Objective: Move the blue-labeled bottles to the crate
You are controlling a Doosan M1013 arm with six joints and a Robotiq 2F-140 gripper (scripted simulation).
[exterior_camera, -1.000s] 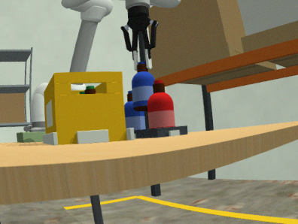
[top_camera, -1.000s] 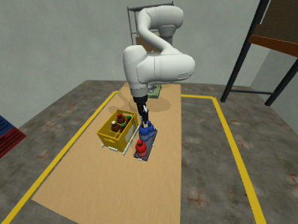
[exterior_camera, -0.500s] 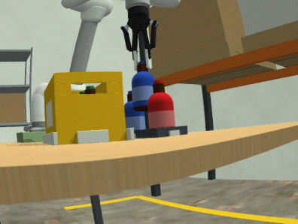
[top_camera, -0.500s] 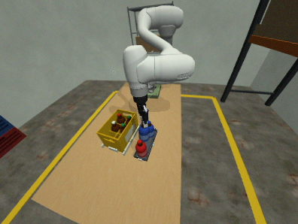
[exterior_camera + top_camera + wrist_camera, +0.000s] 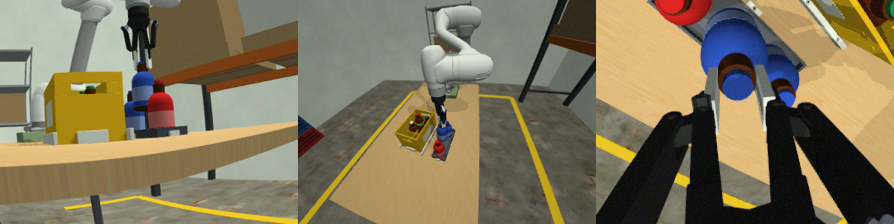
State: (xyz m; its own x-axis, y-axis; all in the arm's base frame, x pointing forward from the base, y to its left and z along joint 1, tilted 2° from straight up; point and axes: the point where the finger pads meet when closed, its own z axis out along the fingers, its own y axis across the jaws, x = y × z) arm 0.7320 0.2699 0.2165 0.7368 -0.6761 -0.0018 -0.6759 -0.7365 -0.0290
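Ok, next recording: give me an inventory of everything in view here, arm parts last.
held blue bottle: 1, blue with brown neck, raised over the tray
other blue bottle: 1, blue, upright on the tray
red bottle: 1, red, on the tray
tray: 1, dark grey, beside the crate
crate: 1, yellow, on the table
crate's bottles: 4, brown, caps red, white and green, inside it
table: 1, wood-coloured, under both
racks: 2, grey and orange-beamed, behind
floor lines: yellow, around the table
arm: 1, white, above
pincer: 1, black, closed on the raised bottle's neck
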